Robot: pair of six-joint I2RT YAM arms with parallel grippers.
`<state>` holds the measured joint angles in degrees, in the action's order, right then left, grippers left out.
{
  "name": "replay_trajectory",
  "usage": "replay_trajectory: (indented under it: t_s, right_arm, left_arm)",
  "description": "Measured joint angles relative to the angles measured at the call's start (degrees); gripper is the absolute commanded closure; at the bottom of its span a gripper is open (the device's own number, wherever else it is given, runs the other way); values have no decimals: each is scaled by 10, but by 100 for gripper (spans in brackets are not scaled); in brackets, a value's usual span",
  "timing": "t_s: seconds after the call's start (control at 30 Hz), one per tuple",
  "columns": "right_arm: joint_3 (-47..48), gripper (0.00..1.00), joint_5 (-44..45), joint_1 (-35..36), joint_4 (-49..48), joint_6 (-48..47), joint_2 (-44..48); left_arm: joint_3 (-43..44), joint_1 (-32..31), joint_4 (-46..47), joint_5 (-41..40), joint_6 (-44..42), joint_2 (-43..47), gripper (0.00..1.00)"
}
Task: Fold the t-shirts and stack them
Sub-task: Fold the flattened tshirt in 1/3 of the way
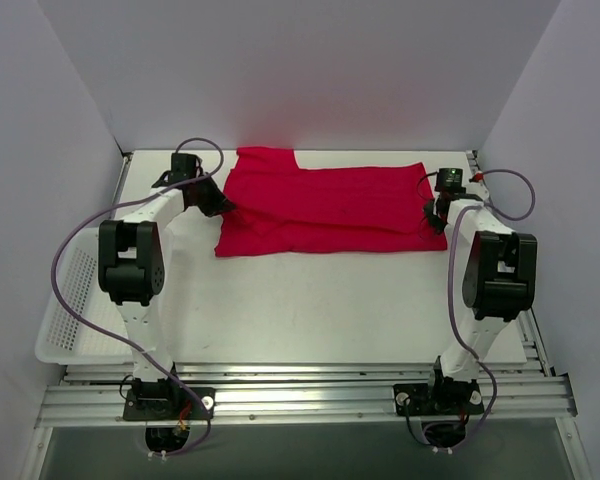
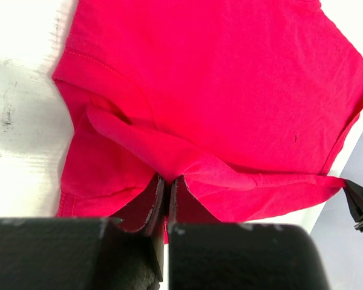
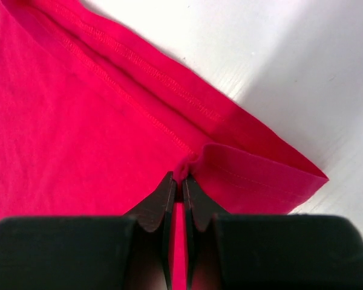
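T-shirt (image 1: 320, 205) is pinched tight by left end effector (image 2: 167, 180) and right end effector (image 3: 179, 179).

basket (image 1: 62, 318): white mesh, sitting at the bench's near-left edge, beside the left wall | bench (image 1: 330, 300): white, showing grey scuffs | rails (image 1: 310, 396): silver metal, running along the near edge | walls (image 1: 310, 70): plain white, enclosing three sides

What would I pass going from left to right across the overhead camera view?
White basket → left gripper, pinching the shirt's left edge → red t-shirt spread on the table → right gripper, pinching its right edge.
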<state>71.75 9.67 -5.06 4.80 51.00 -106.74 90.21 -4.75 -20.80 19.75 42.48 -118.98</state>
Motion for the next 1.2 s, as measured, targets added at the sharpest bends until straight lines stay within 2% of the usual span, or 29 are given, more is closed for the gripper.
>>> replay_trajectory:
  t_s: [0.43,0.7,0.77,0.8,0.83,0.9,0.93,0.97,1.07,1.1,1.13,1.17,1.2]
  right_arm:
    - [17,100,37,-3,1,14,-74]
    - [35,100,36,-5,-11,17,-89]
    - [37,90,36,-5,-12,17,-90]
    - [38,77,36,-5,-12,17,-90]
    - [38,46,35,-5,-15,19,-91]
    - [47,19,30,-5,-27,20,-91]
    - [52,2,30,-4,-32,17,-91]
    - [55,0,30,-5,-36,16,-91]
    - [57,0,30,-5,-34,10,-91]
    - [59,0,31,-5,-30,10,-91]
    - [63,0,33,-5,-26,10,-91]
    - [66,0,37,-3,-24,9,-91]
    - [70,0,43,-1,-22,8,-88]
  left_arm:
    - [-6,17,5,4,-1,-3,98]
    - [-19,25,9,-4,1,-3,98]
    - [-19,25,9,-4,2,-3,98]
    - [-19,25,9,-5,3,-3,98]
    - [-19,25,9,-5,3,-3,97]
    - [-19,25,9,-5,4,-4,90]
    - [-18,25,9,-5,4,-5,86]
    - [-15,25,8,-5,5,-8,76]
    - [22,26,7,-5,12,-35,57]
    - [41,27,6,-5,14,-48,37]
    - [63,28,6,-5,14,-63,27]
    - [97,29,2,-3,19,-84,9]
    - [126,30,1,-1,19,-102,7]
